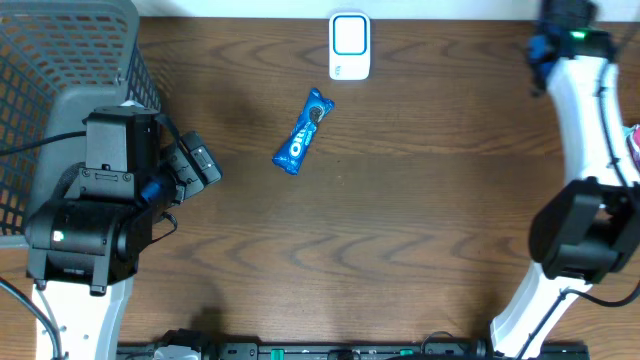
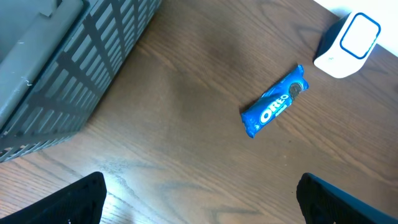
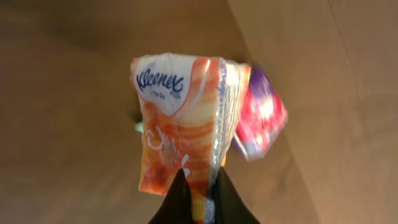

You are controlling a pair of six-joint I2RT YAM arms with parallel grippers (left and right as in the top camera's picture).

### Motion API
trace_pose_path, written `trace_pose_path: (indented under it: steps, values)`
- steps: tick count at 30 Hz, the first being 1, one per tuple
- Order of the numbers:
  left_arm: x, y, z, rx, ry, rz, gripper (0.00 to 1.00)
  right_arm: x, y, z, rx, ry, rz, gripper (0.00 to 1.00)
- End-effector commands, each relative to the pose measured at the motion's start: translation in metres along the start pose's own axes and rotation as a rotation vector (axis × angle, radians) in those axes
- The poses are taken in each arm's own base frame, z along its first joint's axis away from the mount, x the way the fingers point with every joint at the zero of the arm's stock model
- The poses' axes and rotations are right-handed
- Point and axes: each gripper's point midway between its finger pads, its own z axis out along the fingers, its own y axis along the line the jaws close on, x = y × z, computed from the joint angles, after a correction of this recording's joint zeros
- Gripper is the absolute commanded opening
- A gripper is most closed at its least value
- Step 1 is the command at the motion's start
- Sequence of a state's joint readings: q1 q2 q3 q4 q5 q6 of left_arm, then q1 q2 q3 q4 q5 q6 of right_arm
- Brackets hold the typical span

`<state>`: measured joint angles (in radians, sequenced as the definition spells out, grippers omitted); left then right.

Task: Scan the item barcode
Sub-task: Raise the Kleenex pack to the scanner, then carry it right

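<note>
Closed tight, the right gripper (image 3: 198,193) pinches the lower edge of an orange-and-white Kleenex tissue pack (image 3: 180,118), whose long axis runs straight out from the fingers, with a purple-pink packet (image 3: 261,118) just behind. The left gripper (image 2: 200,190) hangs wide open and empty; ahead lies a blue Oreo wrapper (image 2: 275,101), slanted toward the white box-shaped scanner (image 2: 345,43). Only the right wrist view shows the held pack; the overhead seems to cut that gripper off, well apart from the scanner.
</note>
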<state>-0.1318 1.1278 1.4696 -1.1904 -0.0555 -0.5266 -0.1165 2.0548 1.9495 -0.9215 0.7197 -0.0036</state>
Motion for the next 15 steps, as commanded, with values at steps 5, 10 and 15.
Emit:
trace_pose_path:
  steps: [5, 10, 15]
  values:
    - [-0.003, 0.002, -0.001, -0.011, -0.010, -0.002, 0.98, 0.069, -0.058, 0.071, -0.031, 0.246, 0.279, 0.25]
    - [-0.003, 0.002, -0.001, -0.011, -0.010, -0.002, 0.98, 0.091, -0.072, 0.089, -0.040, 0.303, 0.320, 0.87]
    - [-0.003, 0.002, -0.001, -0.011, -0.010, -0.001, 0.98, 0.095, -0.060, 0.092, -0.142, 0.322, 0.347, 0.99]
